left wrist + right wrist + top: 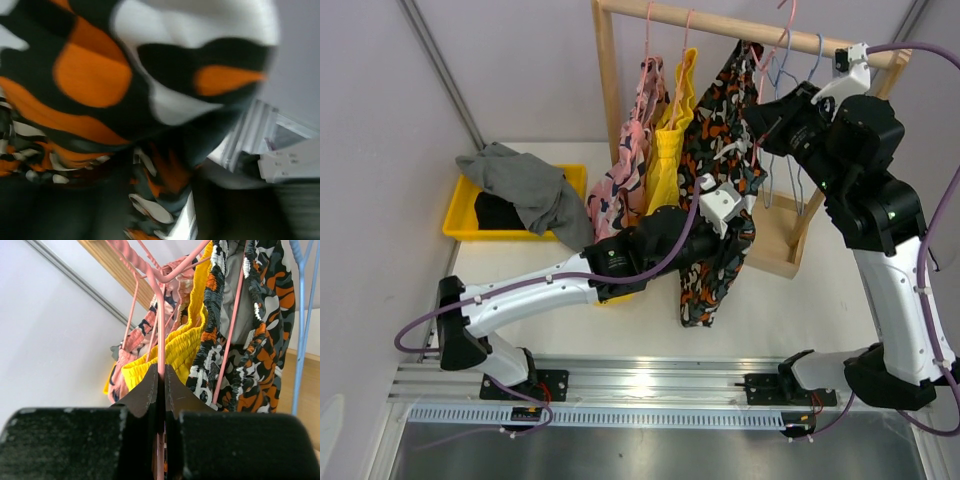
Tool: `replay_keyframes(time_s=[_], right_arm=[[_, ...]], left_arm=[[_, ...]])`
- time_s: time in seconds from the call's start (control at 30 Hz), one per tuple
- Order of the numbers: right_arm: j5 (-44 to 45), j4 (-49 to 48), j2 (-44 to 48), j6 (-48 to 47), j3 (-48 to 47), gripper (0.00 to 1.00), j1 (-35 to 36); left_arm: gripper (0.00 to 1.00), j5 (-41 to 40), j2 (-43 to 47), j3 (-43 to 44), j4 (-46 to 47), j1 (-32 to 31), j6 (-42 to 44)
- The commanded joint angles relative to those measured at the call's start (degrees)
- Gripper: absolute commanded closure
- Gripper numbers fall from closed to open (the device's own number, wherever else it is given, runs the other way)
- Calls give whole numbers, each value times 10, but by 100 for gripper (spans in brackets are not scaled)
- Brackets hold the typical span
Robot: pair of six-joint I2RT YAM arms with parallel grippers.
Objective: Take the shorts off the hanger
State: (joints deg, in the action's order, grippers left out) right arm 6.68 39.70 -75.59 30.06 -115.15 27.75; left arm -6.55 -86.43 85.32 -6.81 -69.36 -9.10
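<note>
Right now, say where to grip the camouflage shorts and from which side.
Probably the loose lower leg of the camouflage shorts, from the near side: it hangs free, while the waistband is bunched on a pink hanger by the right gripper.

3 shorts [670,140] hang on the rack [608,90] — left of it, 2 shorts [525,190] lie in the bin [460,212].

The camo shorts [95,80] hang right against the lens and fill most of the view, blurred: black cloth with big orange patches and white blotches (a smaller, sharper print shows lower down, in folds). To the right are a pale wall [300,55], a ribbed grey rail [247,137] and a white bracket [292,167]. The bottom is dark.
</note>
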Motion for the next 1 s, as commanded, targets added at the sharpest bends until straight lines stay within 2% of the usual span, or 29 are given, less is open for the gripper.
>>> replay_keyframes(time_s=[0.0,0.03,0.07,0.27,0.3,0.37,0.4,0.47,0.57,0.7,0.8,0.97], right_arm=[[-3,-25,32,18,-2,100,4],[-3,-24,32,18,-2,100,4],[-3,-24,33,19,-1,100,4],[10,-24,33,9,1,100,2],[11,-25,31,7,0,100,2],[15,-25,28,1,-3,100,2],[17,-26,26,-1,-5,100,0],[22,-23,19,-7,-13,100,-2],[23,-17,12,-10,-17,100,-9],[24,-15,24,3,11,100,-14],[17,-2,45,16,27,100,-13],[-11,66,118,57,96,100,-9]], left_arm=[[72,-50,-5,21,49,-2,7],[92,-48,-2,10,54,-2,6],[100,-44,-1,5,61,-2,0],[100,-36,54,-73,101,-37,-16],[100,-41,64,-112,103,-48,-17],[100,-69,97,-140,108,-99,-26],[100,-79,108,-189,110,-117,-30],[100,-109,128,-232,124,-174,-55],[100,-145,137,-271,117,-220,-86],[100,-192,144,-275,99,-226,-96],[100,-227,143,-242,74,-211,-72],[100,-231,101,-119,14,-113,-46]])
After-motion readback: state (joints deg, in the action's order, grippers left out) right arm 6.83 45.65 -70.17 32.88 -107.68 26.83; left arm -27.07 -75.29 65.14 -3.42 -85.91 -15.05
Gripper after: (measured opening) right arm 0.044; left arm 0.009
